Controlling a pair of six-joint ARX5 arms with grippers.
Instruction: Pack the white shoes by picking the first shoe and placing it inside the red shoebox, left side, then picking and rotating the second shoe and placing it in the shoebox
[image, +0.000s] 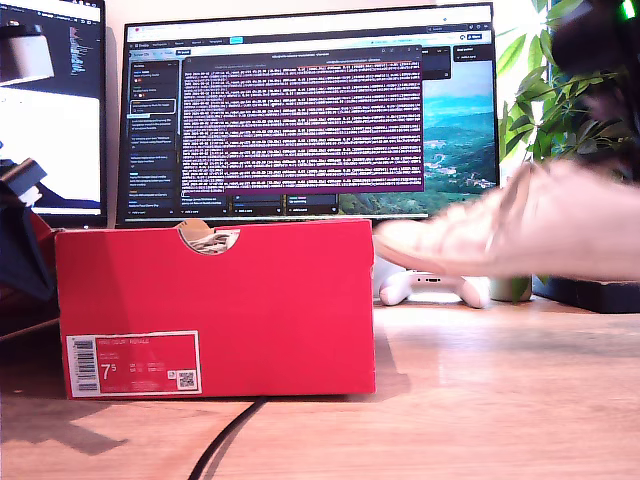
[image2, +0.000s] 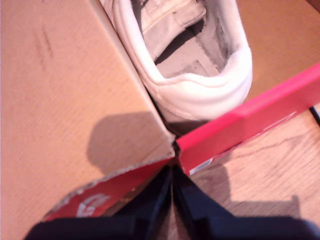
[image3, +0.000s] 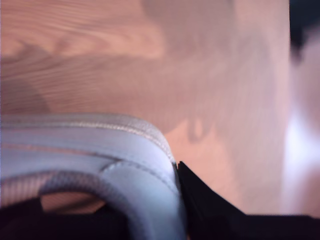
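Observation:
The red shoebox (image: 215, 300) stands on the wooden table at the exterior view's left, its 7.5 label facing the camera. One white shoe (image2: 190, 65) lies inside it, heel against the red wall (image2: 245, 122). My first gripper (image2: 172, 175) is shut with nothing between its dark fingers, and its tips sit just outside the box's corner. The other white shoe (image: 520, 225) hangs blurred in the air at the exterior view's right, toe pointing toward the box. My second gripper (image3: 155, 217) is shut on that shoe's collar (image3: 125, 150), above bare table.
A red flap with white lettering (image2: 95, 202) slopes beside the box corner. Behind the box stand a wide monitor (image: 310, 110) and a second screen (image: 50, 100). A white game controller (image: 435, 288), a plant (image: 545, 100) and a black cable (image: 225, 440) are also on the table.

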